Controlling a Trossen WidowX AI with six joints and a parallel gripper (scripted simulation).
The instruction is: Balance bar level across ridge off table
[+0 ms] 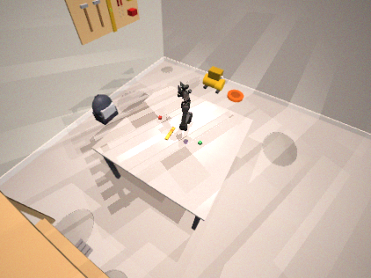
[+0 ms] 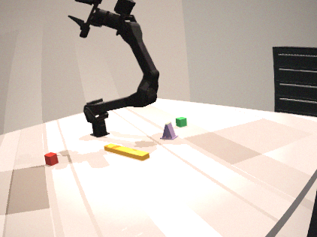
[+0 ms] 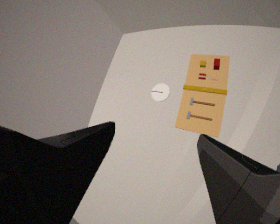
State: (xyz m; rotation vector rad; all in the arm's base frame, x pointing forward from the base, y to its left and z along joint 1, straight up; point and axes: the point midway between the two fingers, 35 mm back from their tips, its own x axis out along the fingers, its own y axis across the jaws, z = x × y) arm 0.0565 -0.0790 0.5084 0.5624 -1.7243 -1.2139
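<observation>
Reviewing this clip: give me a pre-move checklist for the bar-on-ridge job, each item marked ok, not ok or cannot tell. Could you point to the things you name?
1. End effector (image 2: 71, 8) (image 3: 156, 133) open and holding nothing: ok.
2. End effector lined up over the yellow bar (image 1: 170, 133) (image 2: 126, 152): not ok, it is raised high and pointing away.
3. Purple ridge (image 1: 185, 142) (image 2: 167, 133) upright on the table (image 1: 198, 187) (image 2: 131, 201): ok.
4. Bar apart from the red cube (image 1: 160, 117) (image 2: 51, 159) and green cube (image 1: 200, 142) (image 2: 181, 121): ok.
5. Bar resting across the ridge: not ok, it lies on the table.
6. Bar's balance point known: cannot tell.
</observation>
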